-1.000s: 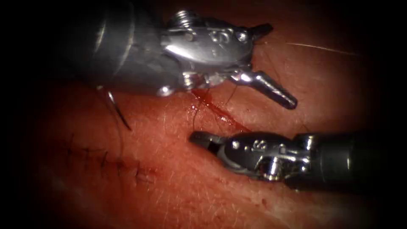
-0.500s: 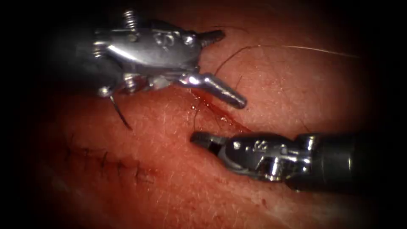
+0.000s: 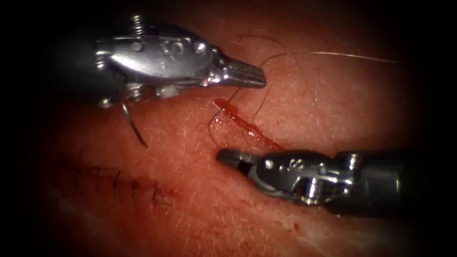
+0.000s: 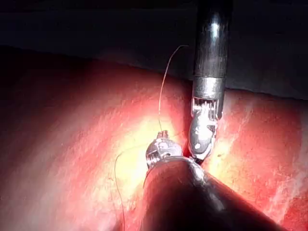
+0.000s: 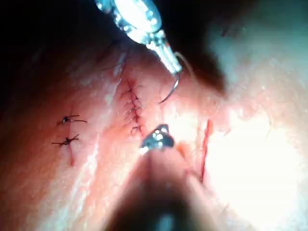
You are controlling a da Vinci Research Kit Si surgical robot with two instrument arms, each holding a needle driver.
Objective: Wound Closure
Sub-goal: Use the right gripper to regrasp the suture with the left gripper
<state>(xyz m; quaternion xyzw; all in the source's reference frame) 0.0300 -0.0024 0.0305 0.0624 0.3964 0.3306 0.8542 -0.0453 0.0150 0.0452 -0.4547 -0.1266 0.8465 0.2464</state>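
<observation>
My left gripper (image 3: 254, 76) sits closed at about eleven o'clock from the cut (image 3: 247, 126), and I can't tell whether it pinches the thread (image 3: 266, 59) running beside its tip. The needle (image 3: 133, 124) lies at its eight o'clock, on the tissue (image 3: 190, 200), left of the cut. My right gripper (image 3: 223, 155) sits closed at five o'clock, holding the thread from the cut.

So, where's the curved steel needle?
Endoscope view: the curved steel needle sits unheld, left of the red cut, under the silver left tool, above the dark stitched line.
</observation>
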